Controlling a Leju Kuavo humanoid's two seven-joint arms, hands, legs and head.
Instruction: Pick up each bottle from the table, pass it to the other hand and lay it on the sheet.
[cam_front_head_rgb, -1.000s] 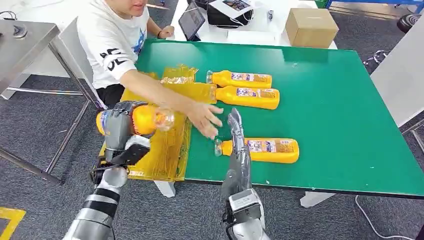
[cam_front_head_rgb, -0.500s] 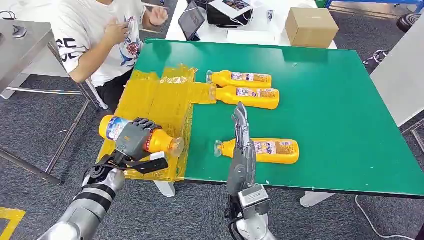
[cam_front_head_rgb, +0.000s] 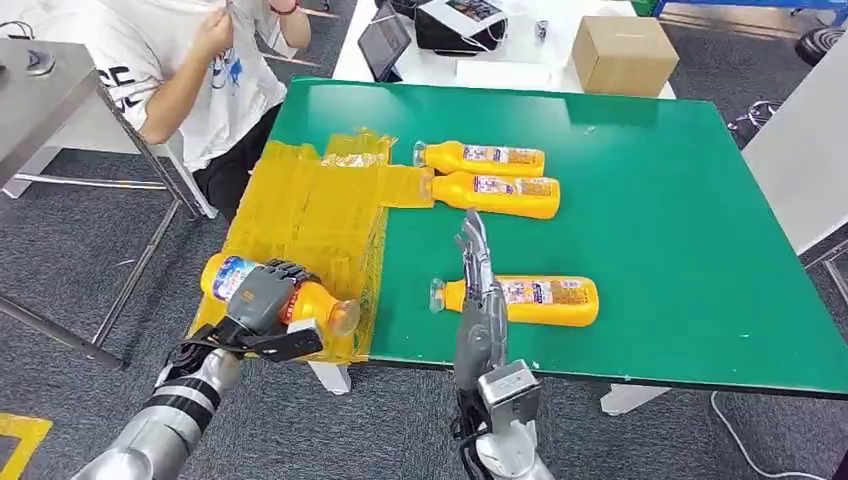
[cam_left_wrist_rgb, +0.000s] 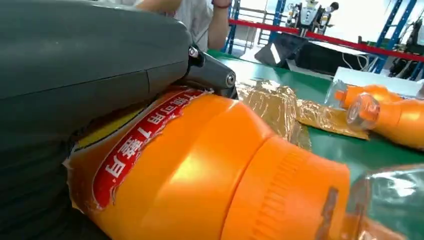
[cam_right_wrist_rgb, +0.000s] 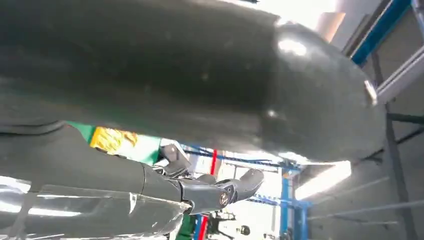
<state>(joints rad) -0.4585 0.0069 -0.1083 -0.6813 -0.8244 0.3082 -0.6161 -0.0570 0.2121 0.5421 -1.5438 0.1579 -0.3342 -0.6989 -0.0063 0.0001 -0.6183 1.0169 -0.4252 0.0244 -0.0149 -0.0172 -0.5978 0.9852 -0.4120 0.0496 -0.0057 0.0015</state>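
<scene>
My left hand (cam_front_head_rgb: 263, 300) grips an orange bottle (cam_front_head_rgb: 318, 304) lying sideways, low over the near edge of the yellow sheet (cam_front_head_rgb: 310, 225). In the left wrist view the same bottle (cam_left_wrist_rgb: 210, 170) looms close under the grey hand (cam_left_wrist_rgb: 75, 75). My right hand (cam_front_head_rgb: 478, 275) stretches out flat with straight fingers over the cap end of a second orange bottle (cam_front_head_rgb: 540, 300) that lies on the green table (cam_front_head_rgb: 680, 230); it holds nothing. Two more orange bottles (cam_front_head_rgb: 480, 157) (cam_front_head_rgb: 500, 193) lie side by side farther back, caps toward the sheet.
A person in a white shirt (cam_front_head_rgb: 185, 70) sits at the table's far left corner, hands raised near the face. A cardboard box (cam_front_head_rgb: 622, 52) and a tablet (cam_front_head_rgb: 384, 42) stand on the white table behind. A grey metal table (cam_front_head_rgb: 50, 90) is at the left.
The person's arm has drawn back from the sheet to their body. My left hand has lowered the bottle toward the sheet's near edge. My right hand has hardly moved.
</scene>
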